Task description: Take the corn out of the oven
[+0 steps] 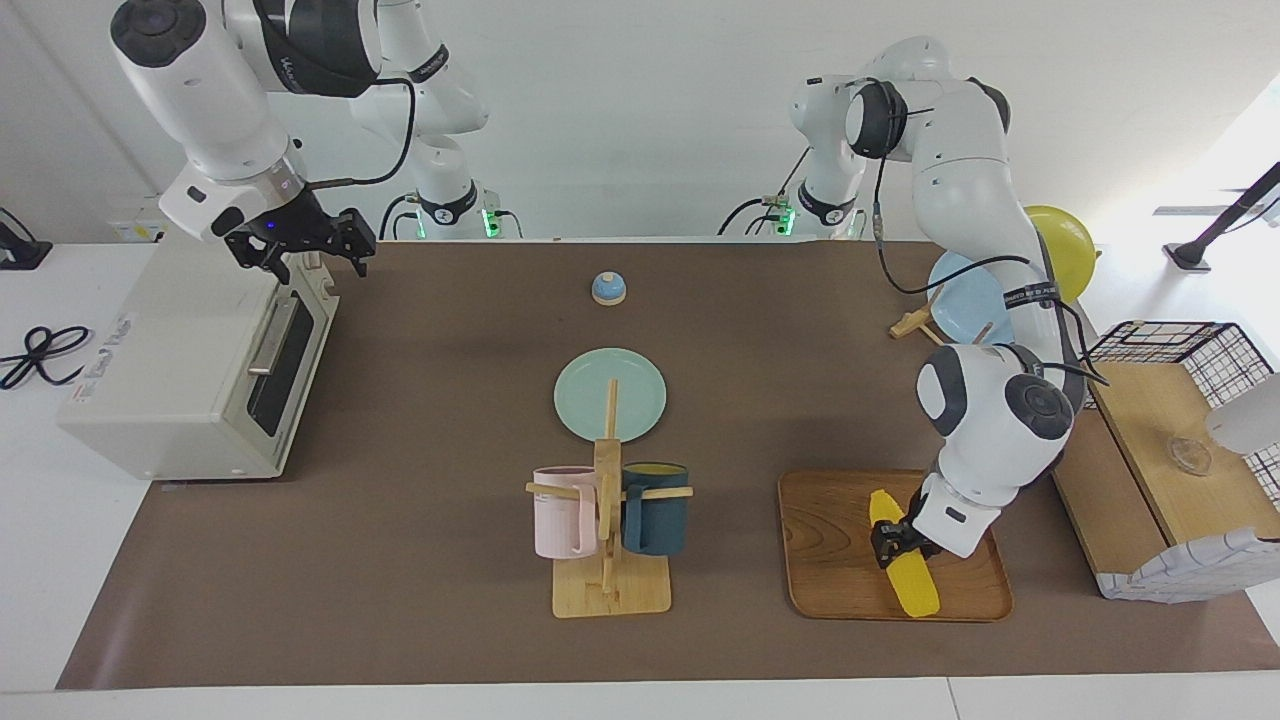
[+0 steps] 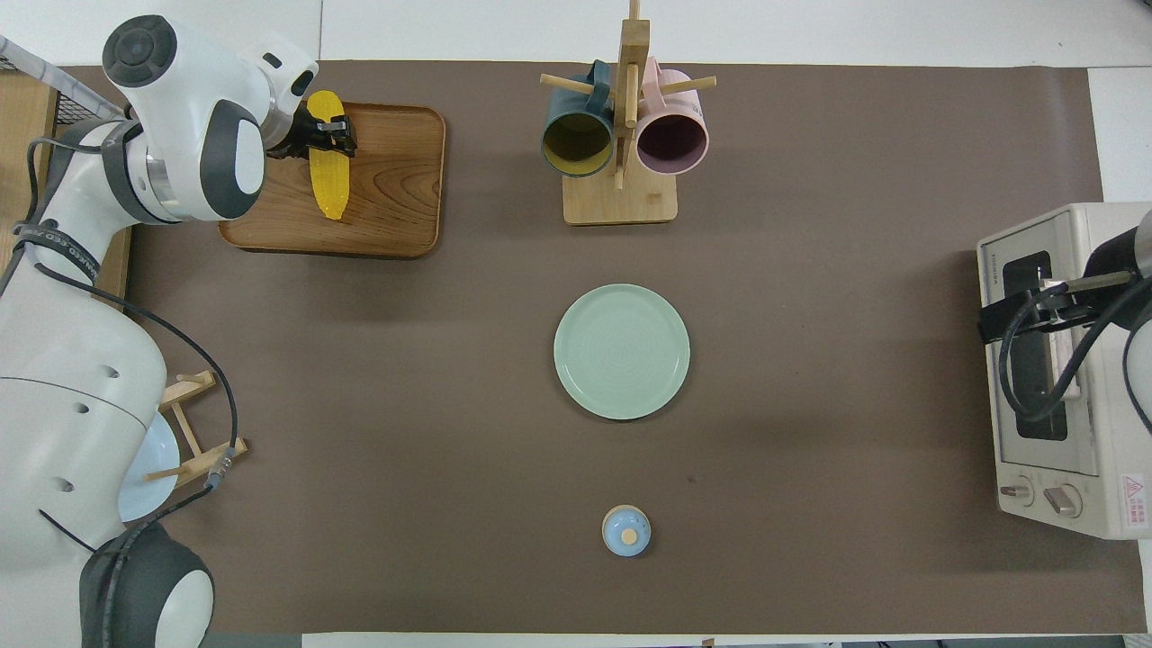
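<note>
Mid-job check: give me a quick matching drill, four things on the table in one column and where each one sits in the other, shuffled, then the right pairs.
Things:
1. corn
2. pink mug
3. right gripper
4. green plate

Places:
A. hanging on the wooden mug rack
B. over the oven, at its door's upper edge
C. lying on the wooden tray, with the left gripper at it
D. flat on the mat mid-table, nearer to the robots than the mug rack

Pairs: 1-C, 2-A, 3-B, 4-D
</note>
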